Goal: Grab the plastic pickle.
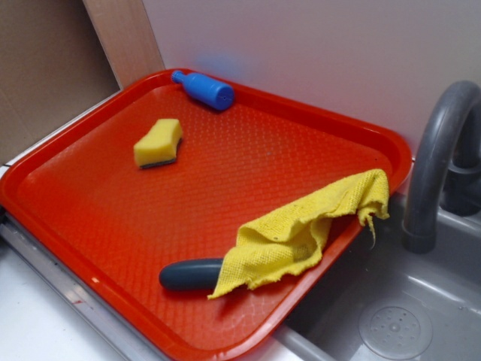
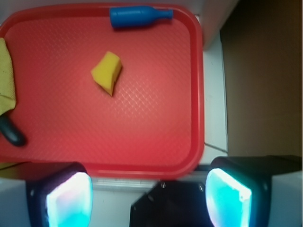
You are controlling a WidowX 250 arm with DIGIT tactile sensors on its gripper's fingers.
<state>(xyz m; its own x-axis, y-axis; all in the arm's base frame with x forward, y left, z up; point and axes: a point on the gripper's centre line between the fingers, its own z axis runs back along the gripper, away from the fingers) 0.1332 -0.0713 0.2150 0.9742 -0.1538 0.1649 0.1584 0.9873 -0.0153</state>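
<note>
The plastic pickle point(image 1: 189, 274) is a dark slate-green oblong lying near the front edge of the red tray point(image 1: 90, 203). Its right end is hidden under a yellow cloth point(image 1: 308, 233). In the wrist view the pickle point(image 2: 11, 131) shows at the far left, half covered by the cloth point(image 2: 6, 75). My gripper point(image 2: 149, 196) hovers high over the tray's edge point(image 2: 142, 168), open wide, with nothing between its glowing pads point(image 2: 71, 198). It is well away from the pickle. The exterior view does not show the gripper.
A yellow sponge block point(image 1: 158, 143) lies mid-tray and a bright blue bottle point(image 1: 203, 89) rests against the far rim. A grey sink point(image 1: 391, 316) with a curved faucet point(image 1: 436, 150) lies right of the tray. A wall stands behind.
</note>
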